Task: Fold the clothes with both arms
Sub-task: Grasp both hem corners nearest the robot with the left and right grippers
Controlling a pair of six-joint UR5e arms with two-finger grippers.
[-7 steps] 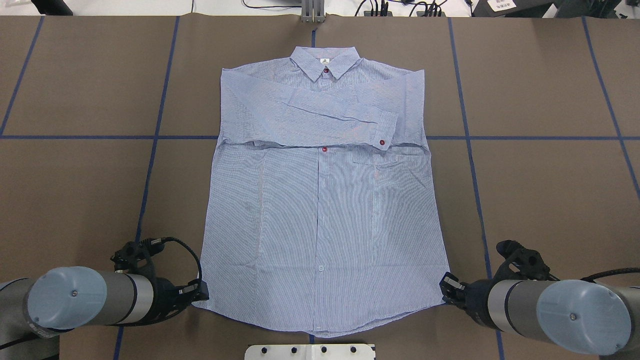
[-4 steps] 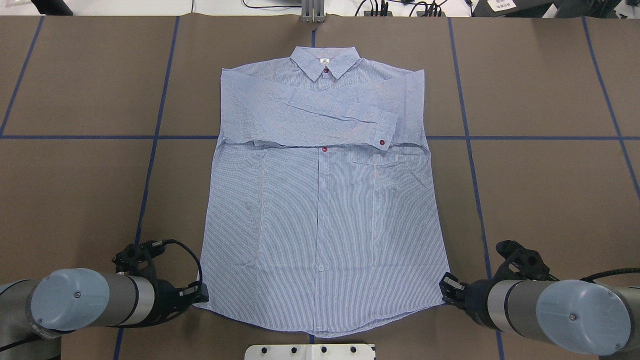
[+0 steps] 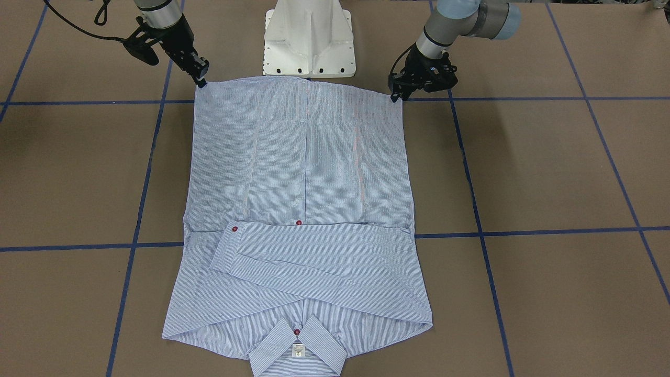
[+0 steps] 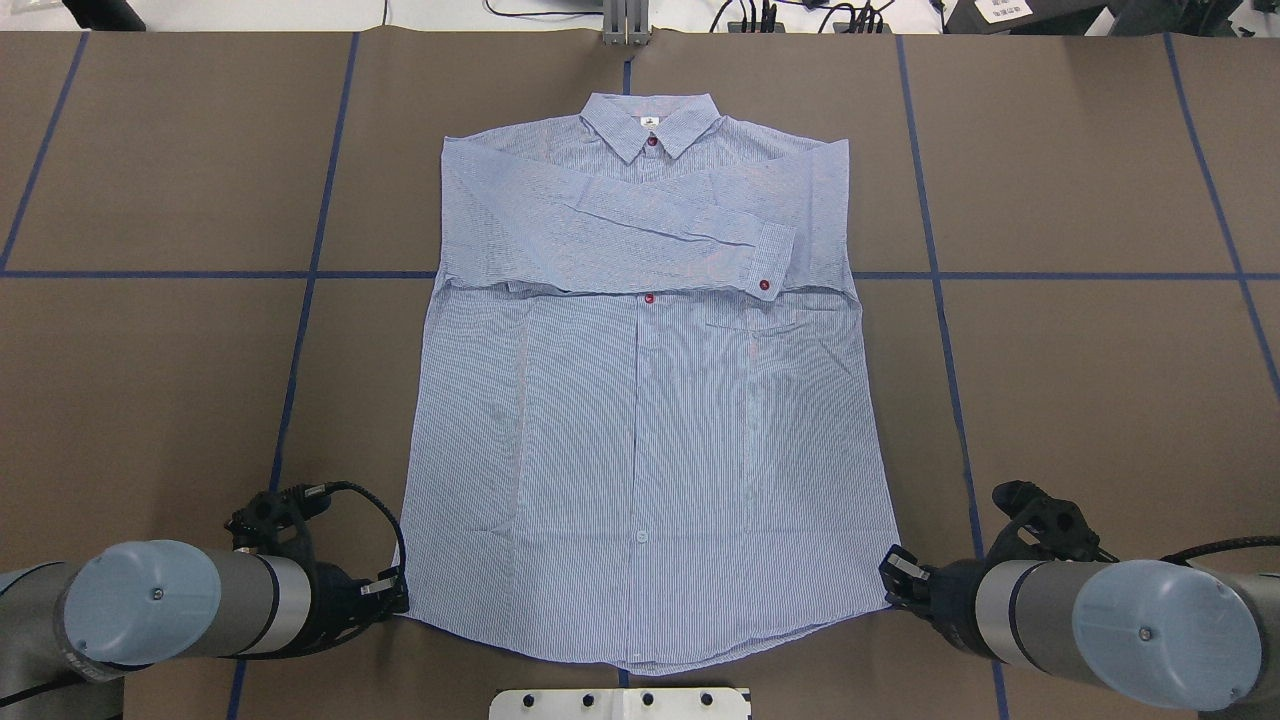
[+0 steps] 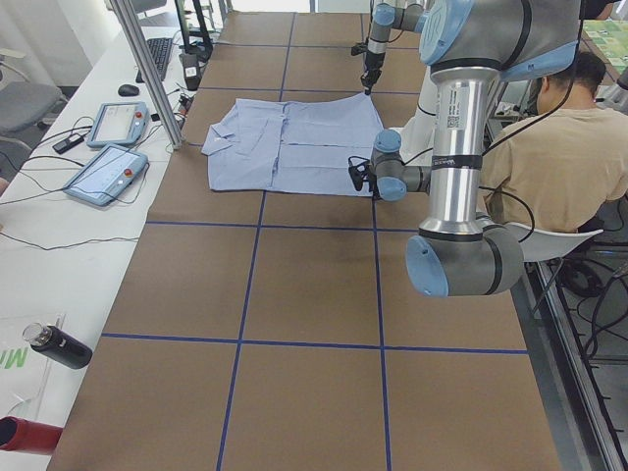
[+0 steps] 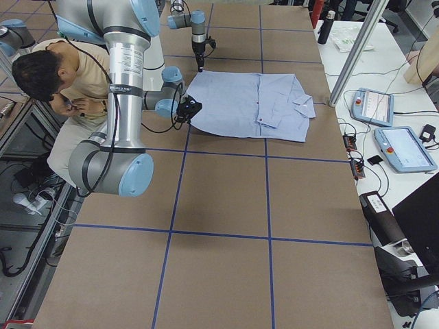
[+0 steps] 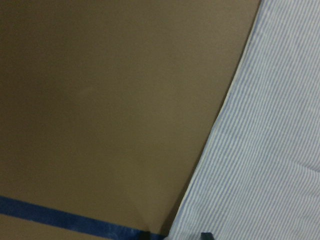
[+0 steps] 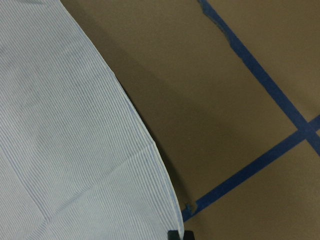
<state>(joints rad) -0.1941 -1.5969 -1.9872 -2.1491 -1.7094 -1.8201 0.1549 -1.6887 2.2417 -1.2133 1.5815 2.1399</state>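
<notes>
The light blue striped shirt (image 4: 640, 400) lies flat and face up on the brown table, collar at the far side, both sleeves folded across the chest. My left gripper (image 4: 395, 592) sits low at the shirt's near left hem corner. In the left wrist view the hem edge (image 7: 200, 195) runs down between two dark fingertips a little apart, so it looks open. My right gripper (image 4: 893, 572) is at the near right hem corner. In the right wrist view the shirt corner (image 8: 165, 200) ends at a single fingertip pair, shut on it. In the front view the left gripper (image 3: 396, 95) and right gripper (image 3: 201, 79) touch the hem corners.
The white pedestal base (image 3: 309, 42) stands just behind the hem. Blue tape lines (image 4: 300, 330) cross the table. Two teach pendants (image 5: 103, 172) and a metal post (image 5: 147, 69) are on the far side bench. A seated person (image 5: 549, 147) is behind the robot.
My left arm has shifted slightly, and its gripper has slid a little toward the robot at the left hem corner. The right arm and the shirt have not visibly moved.
</notes>
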